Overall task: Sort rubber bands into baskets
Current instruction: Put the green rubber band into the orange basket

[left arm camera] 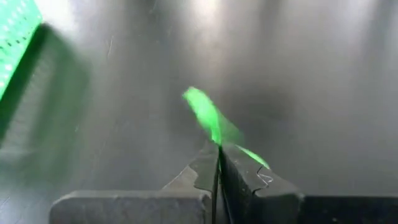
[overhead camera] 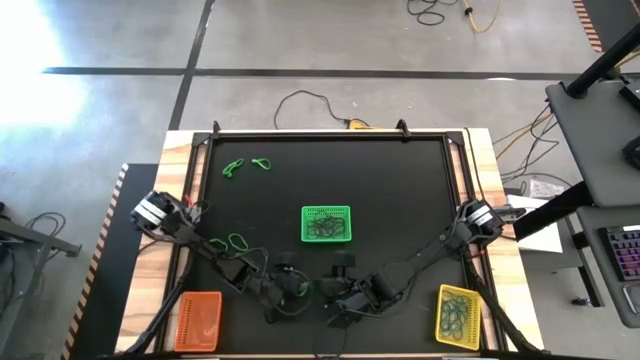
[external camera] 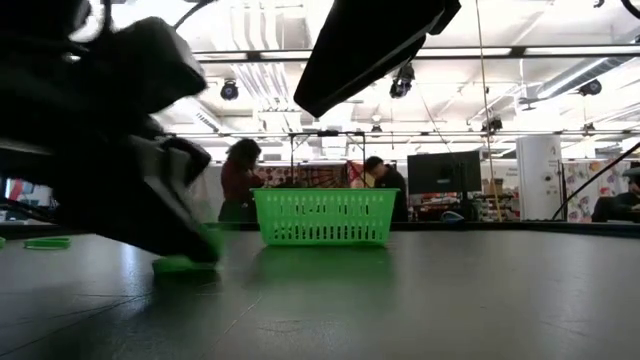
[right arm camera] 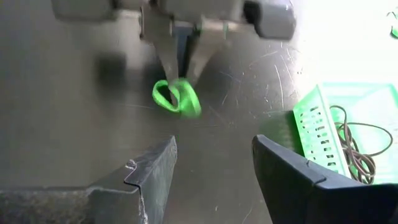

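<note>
Black mat (overhead camera: 400,200), lower centre: I see left gripper (overhead camera: 297,288) pinched shut on green rubber band (left arm camera: 208,115), loop stretched straight ahead from the tips. Right gripper (overhead camera: 335,300) gapes beside it, empty.

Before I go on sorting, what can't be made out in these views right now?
- Orange basket: contents too small in the high view.
- Green band in the left gripper: blurred in its wrist view.
- Yellow basket: band colours too small.
- Low view: arm blocks the left side.
</note>
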Robot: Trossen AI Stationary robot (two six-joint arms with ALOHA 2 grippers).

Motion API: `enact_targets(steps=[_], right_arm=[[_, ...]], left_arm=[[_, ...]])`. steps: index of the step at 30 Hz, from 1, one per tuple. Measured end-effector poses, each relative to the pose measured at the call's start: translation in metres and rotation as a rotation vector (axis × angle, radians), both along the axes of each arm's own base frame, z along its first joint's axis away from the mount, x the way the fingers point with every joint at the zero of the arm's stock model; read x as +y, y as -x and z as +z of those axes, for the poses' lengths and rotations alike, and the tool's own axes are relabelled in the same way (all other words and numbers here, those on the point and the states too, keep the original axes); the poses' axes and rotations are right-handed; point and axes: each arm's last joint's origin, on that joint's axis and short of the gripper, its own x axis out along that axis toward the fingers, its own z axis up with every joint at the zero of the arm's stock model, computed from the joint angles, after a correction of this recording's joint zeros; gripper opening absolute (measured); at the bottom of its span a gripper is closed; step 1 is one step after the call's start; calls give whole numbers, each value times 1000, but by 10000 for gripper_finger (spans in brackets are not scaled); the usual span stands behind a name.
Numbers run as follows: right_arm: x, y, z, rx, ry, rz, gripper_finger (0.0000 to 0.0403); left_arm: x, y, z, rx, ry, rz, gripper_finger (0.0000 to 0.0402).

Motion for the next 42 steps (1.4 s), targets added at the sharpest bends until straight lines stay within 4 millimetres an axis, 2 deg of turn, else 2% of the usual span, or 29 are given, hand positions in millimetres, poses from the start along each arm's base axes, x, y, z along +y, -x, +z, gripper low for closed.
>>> enact_targets(steps=[6,11,20,32,42], right_arm=[[0,0,0,0,0,0,205],[0,0,0,0,0,0,205],[0,0,0,0,-1,-1,205],[0,0,0,0,-3,-3,205],[0,0,0,0,-2,-3,205]], left_arm=[[-3,10,18,28,7,-34,1],[-8,18,17,63,8,-33,0],[-7,15,15,29,2,18,5],[-6,16,14,24,49,75,91],[-3,22,2,44,90,129,77]])
